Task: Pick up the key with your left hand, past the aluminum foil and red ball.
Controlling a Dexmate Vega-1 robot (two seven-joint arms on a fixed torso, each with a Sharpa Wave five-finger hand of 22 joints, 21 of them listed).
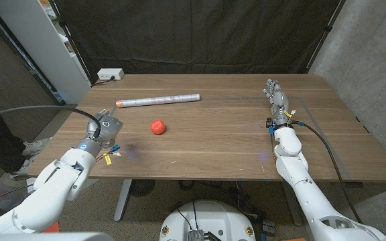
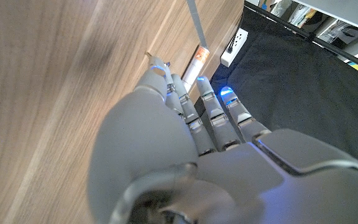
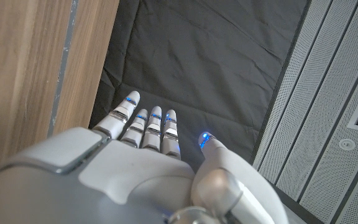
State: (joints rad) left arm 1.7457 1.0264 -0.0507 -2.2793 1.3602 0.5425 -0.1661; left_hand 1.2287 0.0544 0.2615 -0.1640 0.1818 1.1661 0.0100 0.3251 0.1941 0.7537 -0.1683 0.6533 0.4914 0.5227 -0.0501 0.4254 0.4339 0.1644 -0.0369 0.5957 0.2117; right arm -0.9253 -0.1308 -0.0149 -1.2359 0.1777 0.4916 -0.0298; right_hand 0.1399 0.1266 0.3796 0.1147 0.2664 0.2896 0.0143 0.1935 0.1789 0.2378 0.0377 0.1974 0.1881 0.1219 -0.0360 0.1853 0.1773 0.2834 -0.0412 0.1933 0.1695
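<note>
The key [image 1: 110,154] is held in the left hand above the tabletop [image 1: 213,144], near its left front edge, a small cluster with yellow and blue bits, too small to read any tag or writing on it. The left hand [image 1: 106,126] is closed on it, fingers [image 2: 205,102] held together and pointing toward the far side. Beyond the hand, the foil [image 1: 158,100] lies as a long roll across the tabletop, with an orange-red band at its left end; the left wrist view shows that end [image 2: 199,59] with a printed label, but the lettering is unreadable. The ball [image 1: 157,126], red, sits alone between the foil and the front edge, to the right of the left hand and apart from both. A white power strip [image 1: 110,74] rests at the far left corner, against a black curtain [image 1: 200,33]. The right hand [image 1: 277,100] is well apart on the right side, fingers [image 3: 148,127] straight, side by side, holding nothing, near a grey line marked on the wood.
</note>
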